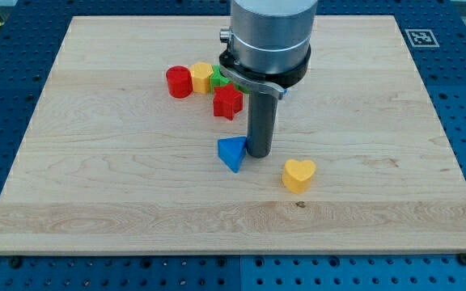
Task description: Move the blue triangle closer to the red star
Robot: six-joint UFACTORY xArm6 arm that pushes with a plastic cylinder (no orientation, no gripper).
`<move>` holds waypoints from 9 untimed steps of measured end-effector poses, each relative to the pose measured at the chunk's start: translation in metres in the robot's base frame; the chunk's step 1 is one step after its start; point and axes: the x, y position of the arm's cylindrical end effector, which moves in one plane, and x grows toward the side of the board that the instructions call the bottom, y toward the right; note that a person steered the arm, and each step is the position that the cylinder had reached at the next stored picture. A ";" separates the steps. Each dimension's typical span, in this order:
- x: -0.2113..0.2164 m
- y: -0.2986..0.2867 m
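The tip [259,153] is seen touching the blue triangle [232,152] on its right side; no jaws are fitted, nothing is held. For a clean push toward the red star [227,102], contact is best shifted beneath the triangle.

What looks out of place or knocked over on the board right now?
Nothing stands out. The blue triangle sits flat, with my tip against its right side. The red star, red cylinder, yellow block and partly hidden green block cluster above. The yellow heart sits alone at lower right.
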 end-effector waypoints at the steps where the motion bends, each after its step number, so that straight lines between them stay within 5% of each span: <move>1: 0.003 -0.011; 9: 0.051 -0.060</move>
